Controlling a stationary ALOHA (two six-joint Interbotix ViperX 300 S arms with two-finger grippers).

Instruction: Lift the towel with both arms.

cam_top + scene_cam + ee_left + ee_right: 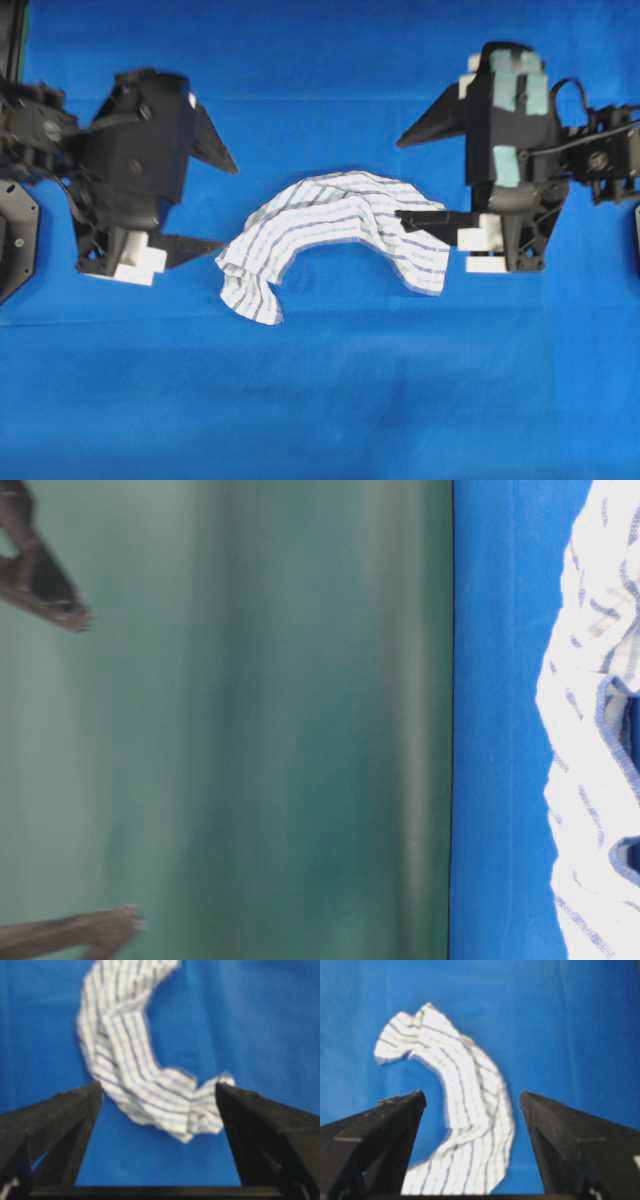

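Now towel [335,230] arched on cloth between both arms' fingers [210,140], all spread wide, gripping nothing.

A plain blue table cloth [320,400] covers the whole surface, and a blurred greenish wall [250,720] stands beyond its edge.

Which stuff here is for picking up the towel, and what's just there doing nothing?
For the job:
- towel, bunched in an arch on the table
- left gripper, open, beside one end
- right gripper, open, over the other end

Just there:
- blue table cloth underneath
- greenish wall in the table-level view
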